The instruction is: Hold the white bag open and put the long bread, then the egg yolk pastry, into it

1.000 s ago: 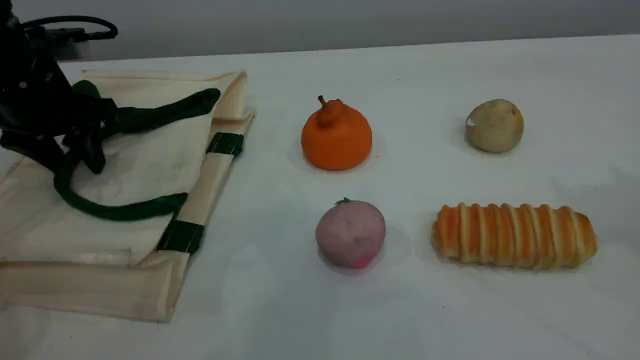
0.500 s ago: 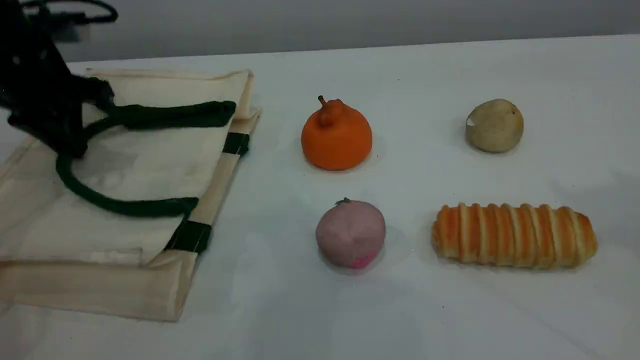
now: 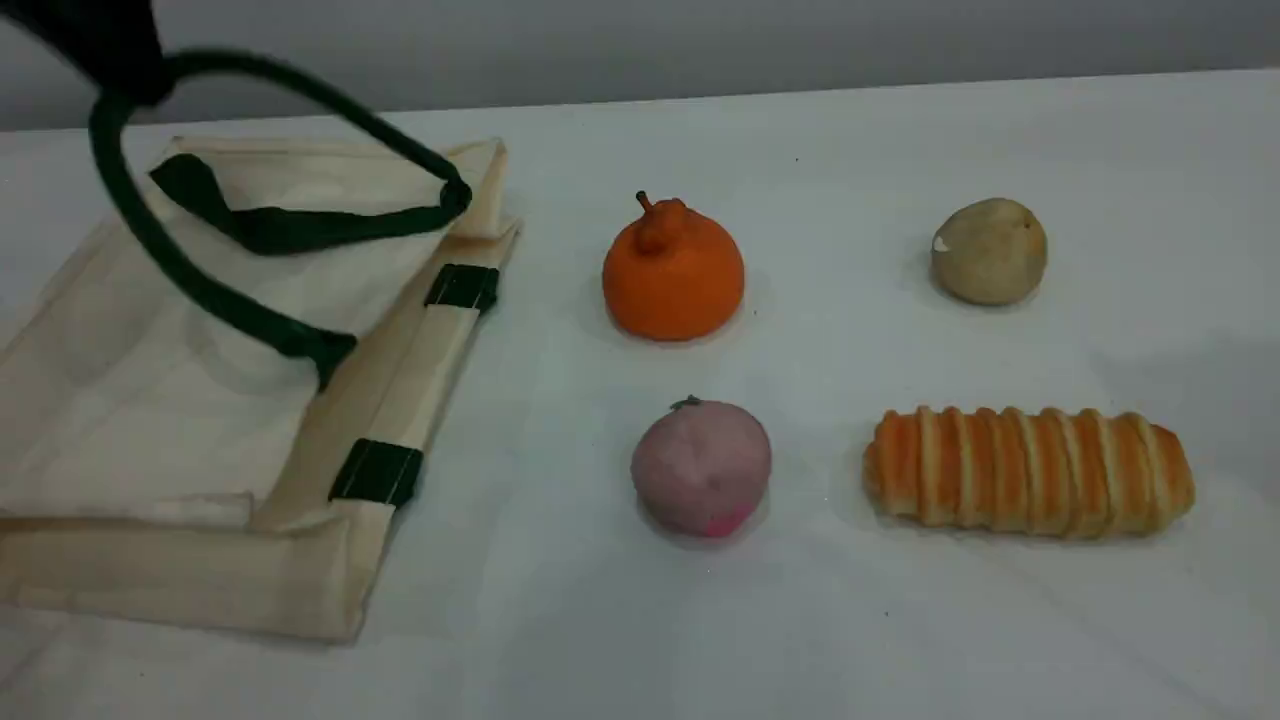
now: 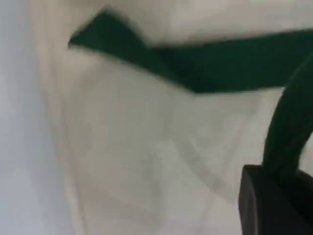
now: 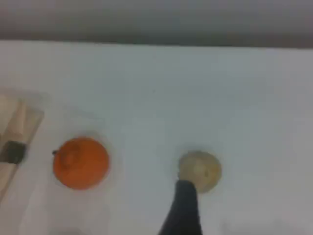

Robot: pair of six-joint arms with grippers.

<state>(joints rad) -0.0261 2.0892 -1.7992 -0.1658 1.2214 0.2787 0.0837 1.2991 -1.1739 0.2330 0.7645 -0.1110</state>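
Observation:
The white bag (image 3: pixel 180 420) lies flat at the table's left. My left gripper (image 3: pixel 125 75), at the top left corner, is shut on one dark green handle (image 3: pixel 190 280) and holds it raised in a loop above the bag. The left wrist view shows that strap (image 4: pixel 288 122) running up from my fingertip (image 4: pixel 274 205). The other handle (image 3: pixel 290 230) lies on the canvas. The long bread (image 3: pixel 1030 470) rests at the front right. Behind it sits the egg yolk pastry (image 3: pixel 988 250). In the right wrist view one fingertip (image 5: pixel 183 210) hovers by the pastry (image 5: pixel 199 170), holding nothing.
An orange stemmed fruit (image 3: pixel 672 270) and a pink ball (image 3: pixel 700 467) sit mid-table between the bag and the bread. The table's far edge runs along the back against a grey wall. The right arm is outside the scene view.
My left gripper closed on the green handle and rose toward the top left, lifting the strap off the bag. The bag's mouth edge shifted slightly. The food items stayed put.

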